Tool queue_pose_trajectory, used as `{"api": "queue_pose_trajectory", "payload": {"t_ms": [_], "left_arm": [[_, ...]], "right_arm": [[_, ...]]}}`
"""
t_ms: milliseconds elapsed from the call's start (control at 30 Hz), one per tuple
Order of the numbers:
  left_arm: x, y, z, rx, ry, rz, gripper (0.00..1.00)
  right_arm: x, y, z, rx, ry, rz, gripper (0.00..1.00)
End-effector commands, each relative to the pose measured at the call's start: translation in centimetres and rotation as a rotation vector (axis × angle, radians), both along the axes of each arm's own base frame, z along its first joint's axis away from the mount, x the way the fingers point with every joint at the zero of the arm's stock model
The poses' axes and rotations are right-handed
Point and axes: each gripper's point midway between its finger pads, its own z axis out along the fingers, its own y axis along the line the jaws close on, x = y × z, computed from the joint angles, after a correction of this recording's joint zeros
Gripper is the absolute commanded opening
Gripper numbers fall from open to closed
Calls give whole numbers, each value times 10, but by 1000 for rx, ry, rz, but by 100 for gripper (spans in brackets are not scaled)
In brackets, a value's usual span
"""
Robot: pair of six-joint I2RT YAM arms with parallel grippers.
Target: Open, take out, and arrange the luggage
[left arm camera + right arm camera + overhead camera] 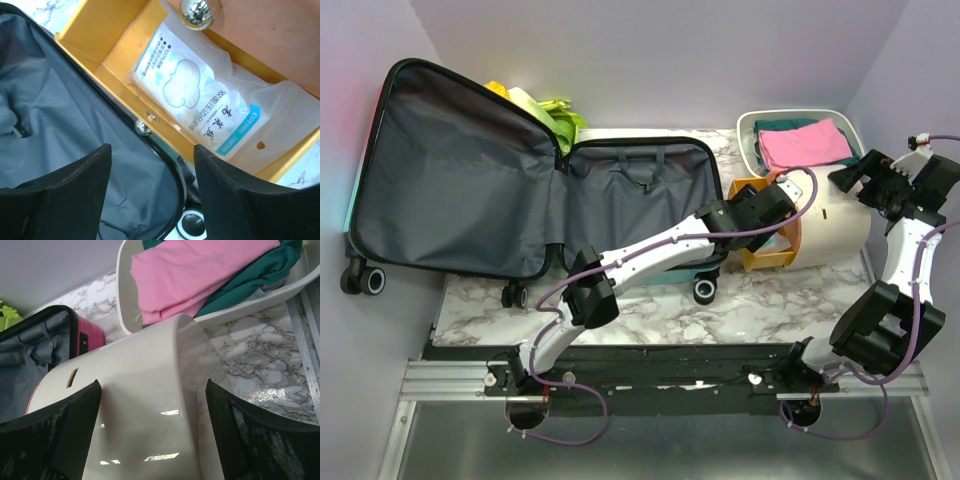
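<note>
The suitcase [520, 180] lies open over the left and middle of the table. Its lid leans back against the wall, its other half lies flat, and the top view shows only grey lining where the arm does not cover it. The left gripper [150, 160] reaches across that flat half and hangs over the suitcase's right rim, jaws apart with nothing between them.

Just right of the suitcase, against its zip edge, stands a yellow box [120, 55]. A white packet [195, 100] with a blue cloud print lies flat inside it.

The step in hand looks like arranging what belongs to the suitcase in this box. If the packet needs shifting, the fingers should come down astride its narrow side, clear of the box wall and the zip pull. The wrapper looks thin and slick, so a firm, square pinch would serve better than a corner nip. If the packet is already settled, the safer move is to lift straight up before swinging back over the suitcase, so no finger hooks the rim or drags the box.

The right gripper [152, 390], wide open and empty, hovers over a white bin [140, 405] farther right of the suitcase, beyond the box. Behind the bin a tray [122, 285] holds folded pink cloth [185, 275] over teal. That arm should keep off until the left one is clear.
</note>
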Motion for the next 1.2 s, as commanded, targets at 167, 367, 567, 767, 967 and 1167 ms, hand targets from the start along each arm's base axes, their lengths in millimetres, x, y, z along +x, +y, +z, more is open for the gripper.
{"api": "queue_pose_trajectory", "payload": {"t_ms": [167,367,567,767,967,1167], "left_arm": [[-8,-8,99,-256,-85,-53,79],[-13,16,68,-311,3,26,76],[-34,26,90,-485,4,-56,95],[-73,-21,122,-771,110,-439,99],[-63,-54,99,-731,272,-589,98],[-37,-62,65,-590,225,-534,53]], "right_arm": [[-9,6,-36,36,108,12,92],[-10,9,-39,54,109,25,92],[-10,13,-43,79,112,38,92],[-11,15,-42,86,107,46,92],[-12,17,-42,91,104,49,92],[-13,18,-42,91,103,47,92]]}}
